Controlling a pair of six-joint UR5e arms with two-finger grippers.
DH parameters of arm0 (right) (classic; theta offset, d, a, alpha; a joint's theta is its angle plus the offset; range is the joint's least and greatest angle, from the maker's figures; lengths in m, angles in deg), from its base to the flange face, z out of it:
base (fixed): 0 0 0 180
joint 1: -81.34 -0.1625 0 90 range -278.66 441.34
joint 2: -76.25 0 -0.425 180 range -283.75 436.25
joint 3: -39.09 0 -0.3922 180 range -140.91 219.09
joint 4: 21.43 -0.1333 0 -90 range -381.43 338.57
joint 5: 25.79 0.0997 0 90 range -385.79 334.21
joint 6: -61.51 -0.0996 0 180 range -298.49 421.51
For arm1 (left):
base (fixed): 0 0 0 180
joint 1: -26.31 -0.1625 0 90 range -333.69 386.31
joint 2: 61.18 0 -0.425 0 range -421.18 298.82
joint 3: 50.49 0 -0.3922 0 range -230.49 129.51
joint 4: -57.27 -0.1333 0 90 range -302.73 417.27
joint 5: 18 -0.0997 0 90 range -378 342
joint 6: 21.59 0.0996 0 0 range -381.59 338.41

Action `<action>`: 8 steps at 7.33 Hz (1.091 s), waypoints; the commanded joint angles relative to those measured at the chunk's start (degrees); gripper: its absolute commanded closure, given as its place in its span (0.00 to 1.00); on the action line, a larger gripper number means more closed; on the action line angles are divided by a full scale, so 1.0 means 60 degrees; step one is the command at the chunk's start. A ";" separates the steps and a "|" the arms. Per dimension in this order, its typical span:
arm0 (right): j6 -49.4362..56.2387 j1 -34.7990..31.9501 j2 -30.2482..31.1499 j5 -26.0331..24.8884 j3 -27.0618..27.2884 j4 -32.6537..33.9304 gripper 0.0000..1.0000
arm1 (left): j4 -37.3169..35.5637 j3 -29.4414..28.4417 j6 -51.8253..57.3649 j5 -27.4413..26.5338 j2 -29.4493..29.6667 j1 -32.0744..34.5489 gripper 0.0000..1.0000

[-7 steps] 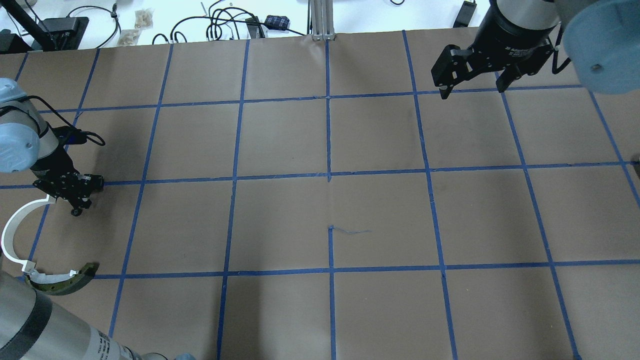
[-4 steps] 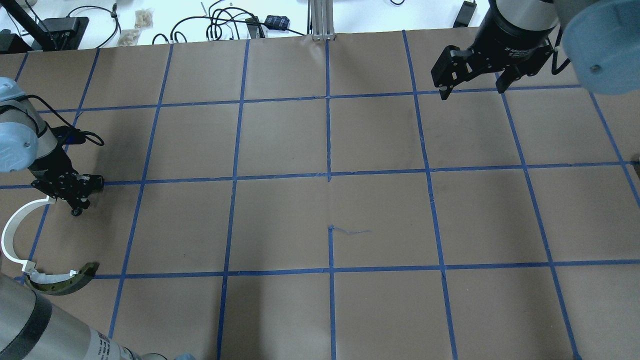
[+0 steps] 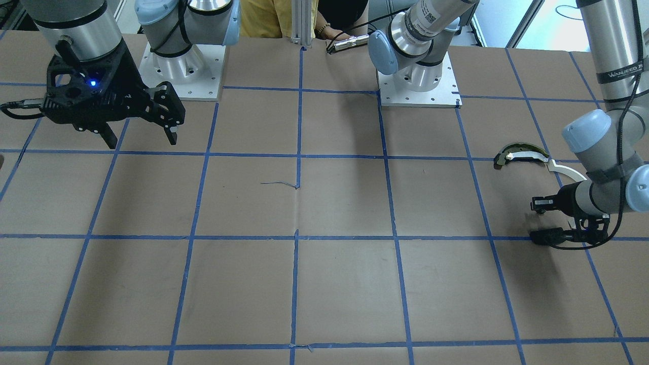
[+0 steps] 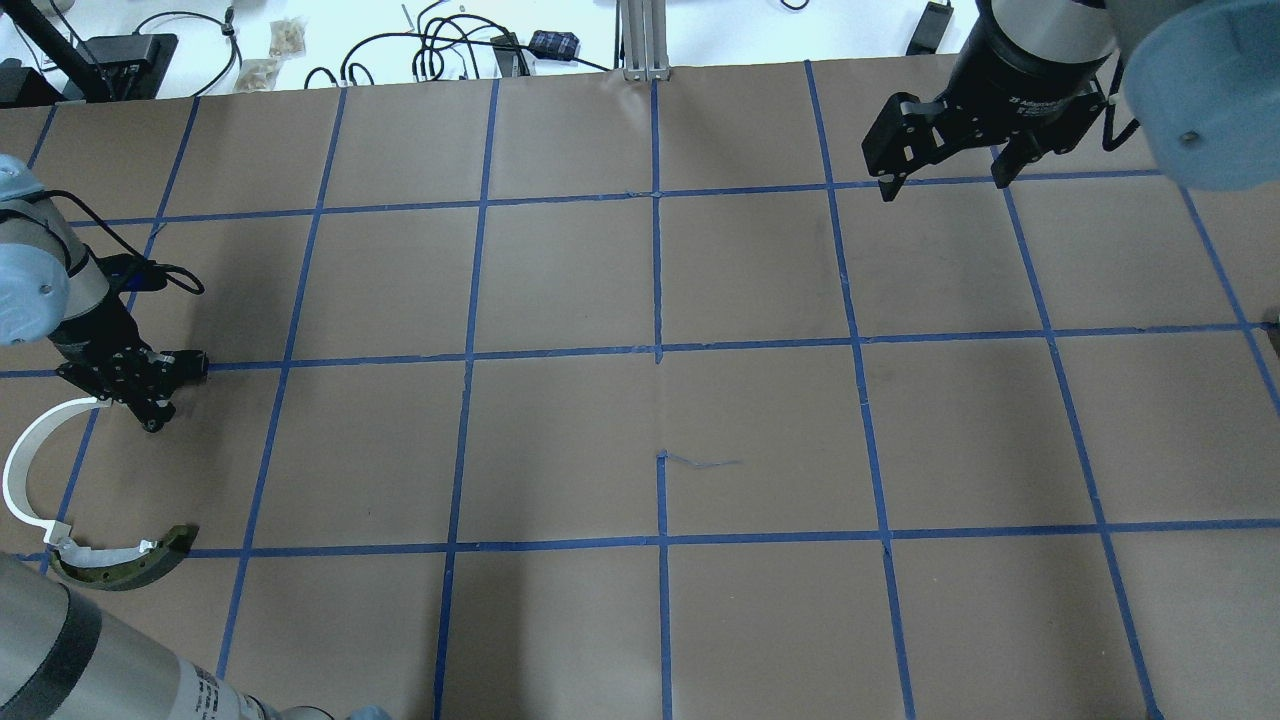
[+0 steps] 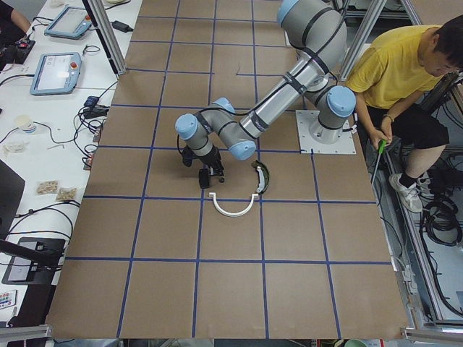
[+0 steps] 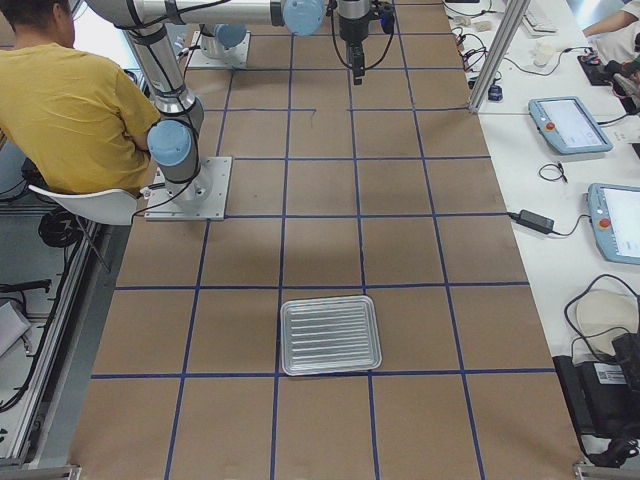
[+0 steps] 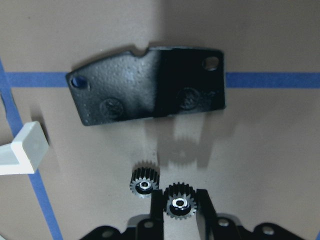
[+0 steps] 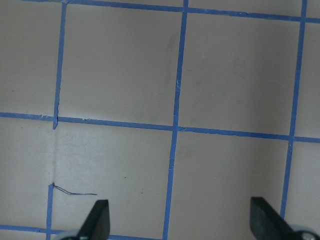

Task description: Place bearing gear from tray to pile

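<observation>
My left gripper [image 7: 179, 196] is closed snugly on a bearing gear [image 7: 179, 204] low over the desk [image 7: 265, 150], in the pile with the white arc [image 7: 22, 150], a second gear [image 7: 144, 181] and the black plate [image 7: 145, 87], while my right gripper [image 4: 942, 185] hangs wide open and empty.

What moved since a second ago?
The left hand slid a tiny bit further left, next to the white arc. Nothing was visibly grabbed or dropped. The arc, the olive piece and the open right hand stayed put.
</observation>
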 commanded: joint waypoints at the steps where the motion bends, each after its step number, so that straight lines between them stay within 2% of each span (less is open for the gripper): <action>1: 0.0000 0.0000 0.0000 0.0006 0.0000 0.0011 0.00 | -0.0013 -0.0014 -0.0002 -0.0073 -0.0027 -0.0005 0.50; 2: 0.0000 0.0000 0.0000 -0.0009 0.0000 0.0011 0.00 | 0.0001 -0.0014 -0.0002 -0.0073 -0.0027 -0.0005 0.41; 4: 0.0000 0.0000 -0.0014 0.0006 0.0000 0.0011 0.00 | 0.0016 -0.0014 0.0013 -0.0073 -0.0027 0.0009 0.39; 5: 0.0000 0.0015 -0.0015 0.0006 0.0000 0.0011 0.00 | 0.0030 -0.0028 -0.0001 -0.0073 -0.0056 0.0024 0.29; 6: 0.0000 0.0015 -0.0015 -0.0009 0.0000 -0.0003 0.00 | 0.0118 -0.0217 -0.0002 -0.0015 -0.0201 0.0154 0.00; 7: 0.0000 0.0015 -0.0015 0.0006 0.0000 0.0011 0.00 | 0.0539 -0.0509 -0.0205 0.0101 -0.0551 0.0373 0.00; 8: 0.0000 0.0015 -0.0015 0.0006 0.0000 0.0011 0.00 | 0.1138 -0.1136 -0.0555 0.0755 -0.0786 0.0709 0.00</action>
